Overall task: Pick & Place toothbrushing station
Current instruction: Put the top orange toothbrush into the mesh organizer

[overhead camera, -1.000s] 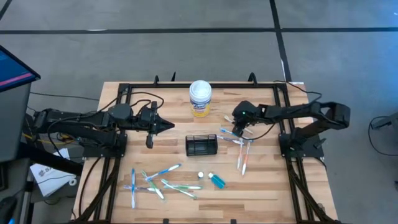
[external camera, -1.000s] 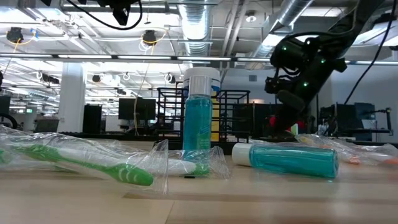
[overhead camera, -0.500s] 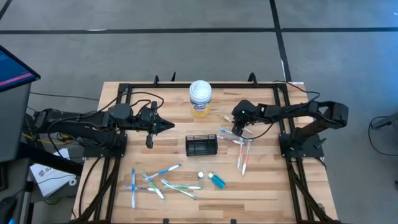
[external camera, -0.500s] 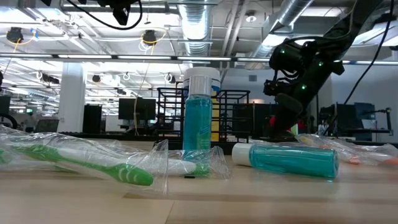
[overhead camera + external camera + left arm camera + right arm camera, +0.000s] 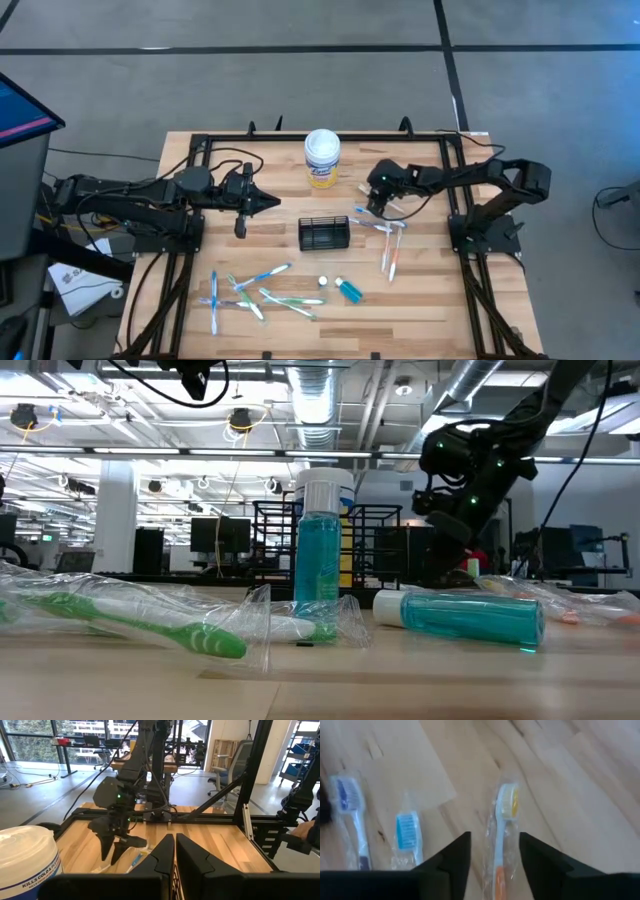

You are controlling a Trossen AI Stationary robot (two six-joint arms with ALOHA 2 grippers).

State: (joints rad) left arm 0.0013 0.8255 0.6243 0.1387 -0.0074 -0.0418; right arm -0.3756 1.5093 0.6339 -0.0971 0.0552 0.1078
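- One wooden plank table (image 5: 420,305) on a grey floor, framed by black rails along its edges.
- Behind the table in the low view: an open industrial room with ceiling ducts, hanging lamps and dark shelving.
- Scattered on the near half: wrapped toothbrushes (image 5: 262,290) at the left, two small blue bottles (image 5: 347,290) at the middle, one upright and one lying in the low view.
- At the far middle: a white-lidded canister (image 5: 322,158) with a yellow label, standing upright.
- Near the table's centre: the black wire-mesh caddy (image 5: 324,233), just in front of the canister, nothing visible inside it.
- Just right of the caddy: a few more wrapped toothbrushes (image 5: 388,240), fanned out and touching one another.
- Over those brushes: the right gripper (image 5: 377,207), fingers spread, holding nothing; in the right wrist view an orange-handled brush (image 5: 502,840) lies on the wood between the two fingers (image 5: 451,857), untouched.
- Caddy apart from that gripper, a short way to its left.
- Left of the caddy, well clear of it: the left gripper (image 5: 268,203), raised, fingers pressed together and empty, tips pointing toward the canister side.
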